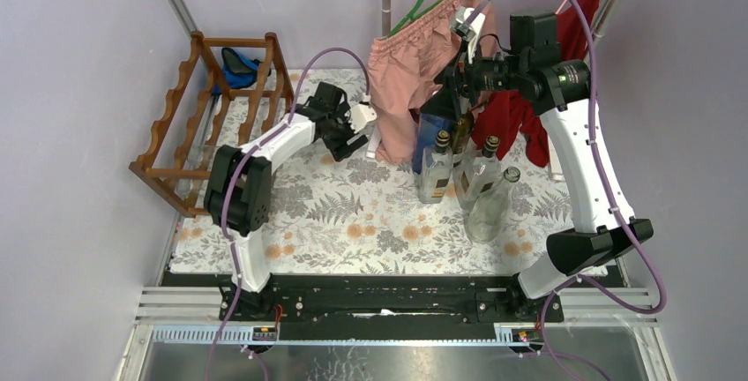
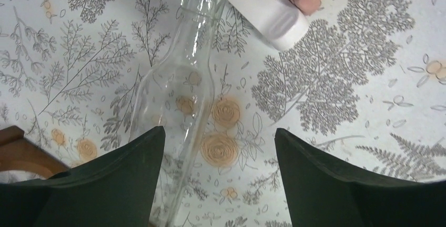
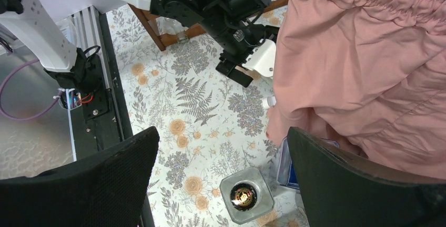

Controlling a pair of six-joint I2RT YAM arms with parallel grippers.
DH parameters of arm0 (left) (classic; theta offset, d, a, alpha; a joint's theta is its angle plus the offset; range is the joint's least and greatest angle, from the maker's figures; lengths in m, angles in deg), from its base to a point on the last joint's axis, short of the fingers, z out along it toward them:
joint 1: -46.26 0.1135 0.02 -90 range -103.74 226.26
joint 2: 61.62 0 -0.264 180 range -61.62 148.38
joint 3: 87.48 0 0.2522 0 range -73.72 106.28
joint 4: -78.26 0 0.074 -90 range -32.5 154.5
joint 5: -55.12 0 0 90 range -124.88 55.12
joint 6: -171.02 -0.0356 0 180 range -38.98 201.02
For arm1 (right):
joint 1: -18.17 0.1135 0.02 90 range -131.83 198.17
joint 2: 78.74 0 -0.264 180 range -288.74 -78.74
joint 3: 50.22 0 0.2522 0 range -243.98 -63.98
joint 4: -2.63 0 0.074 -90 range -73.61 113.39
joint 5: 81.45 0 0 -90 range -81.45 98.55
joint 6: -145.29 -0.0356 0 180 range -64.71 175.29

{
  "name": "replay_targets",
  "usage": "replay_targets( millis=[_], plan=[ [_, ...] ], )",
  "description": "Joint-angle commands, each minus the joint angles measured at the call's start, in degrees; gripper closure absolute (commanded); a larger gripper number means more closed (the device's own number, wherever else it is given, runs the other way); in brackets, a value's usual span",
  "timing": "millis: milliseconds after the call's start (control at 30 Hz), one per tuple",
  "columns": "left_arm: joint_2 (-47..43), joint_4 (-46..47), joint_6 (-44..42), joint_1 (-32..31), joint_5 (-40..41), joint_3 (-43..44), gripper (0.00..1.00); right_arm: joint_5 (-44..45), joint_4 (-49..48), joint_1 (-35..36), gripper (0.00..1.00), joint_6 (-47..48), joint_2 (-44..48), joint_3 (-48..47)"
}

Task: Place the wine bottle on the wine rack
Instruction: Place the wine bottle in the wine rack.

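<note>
A clear glass wine bottle (image 2: 176, 95) lies over the flowered cloth in the left wrist view, its neck pointing away from the camera. My left gripper (image 2: 218, 137) is open. The bottle's body runs behind the left finger (image 2: 121, 179), and a wide gap separates it from the right finger. I cannot tell whether it rests on the table. The reddish-brown wine rack (image 1: 168, 108) stands at the far left, and a corner of it (image 2: 21, 156) shows beside that finger. My right gripper (image 3: 223, 148) hangs open, high over a square clear bottle (image 3: 246, 195) with a black and gold cap.
Four bottles (image 1: 481, 174) stand right of centre with a blue box (image 1: 434, 121) behind them. Pink shorts (image 1: 415, 72) and red cloth (image 1: 516, 121) hang at the back. A white cylindrical thing (image 2: 263, 9) lies just past the bottle's neck. A blue item (image 1: 238, 68) sits behind the rack's slats.
</note>
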Motion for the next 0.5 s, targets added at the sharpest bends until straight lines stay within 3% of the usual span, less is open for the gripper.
replay_targets(
  millis=[0,133,467],
  plan=[
    [-5.0,5.0,-2.8,0.1,0.0,-2.9,0.14,-1.0,-1.1,-0.3,0.00,0.2,2.0,-0.3],
    [-3.8,6.8,-6.2,-0.1,2.7,-2.0,0.10,-1.3,-1.4,-0.3,0.00,-0.3,2.0,-0.6],
    [6.7,-1.5,-12.4,1.7,3.6,6.1,0.10,-0.6,-0.9,-0.3,0.00,0.2,3.4,0.9]
  ],
)
